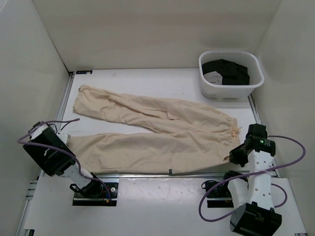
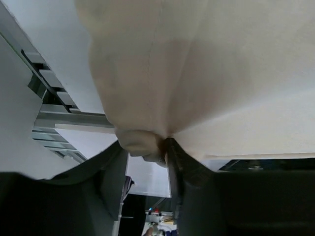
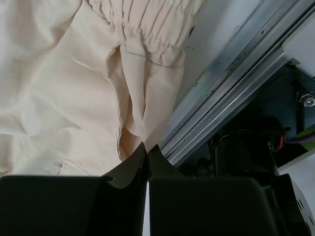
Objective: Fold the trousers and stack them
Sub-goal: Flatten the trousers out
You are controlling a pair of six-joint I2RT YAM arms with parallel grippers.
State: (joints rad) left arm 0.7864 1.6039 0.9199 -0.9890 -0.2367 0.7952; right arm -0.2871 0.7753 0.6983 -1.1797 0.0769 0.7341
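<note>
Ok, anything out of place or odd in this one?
Nothing damaged or spilled. The trousers lie flat but wrinkled, legs splayed in a V, the near leg right along the table's front rail.

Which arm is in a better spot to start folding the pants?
Probably right. The left fingers have the near cuff of the trousers bunched between them, but are opening to let it go. The right fingers are shut on the trousers' edge by the waistband, already holding it.

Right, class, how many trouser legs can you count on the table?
2. The far leg runs toward the back-left corner; the near leg lies along the front edge. No others show.
</note>
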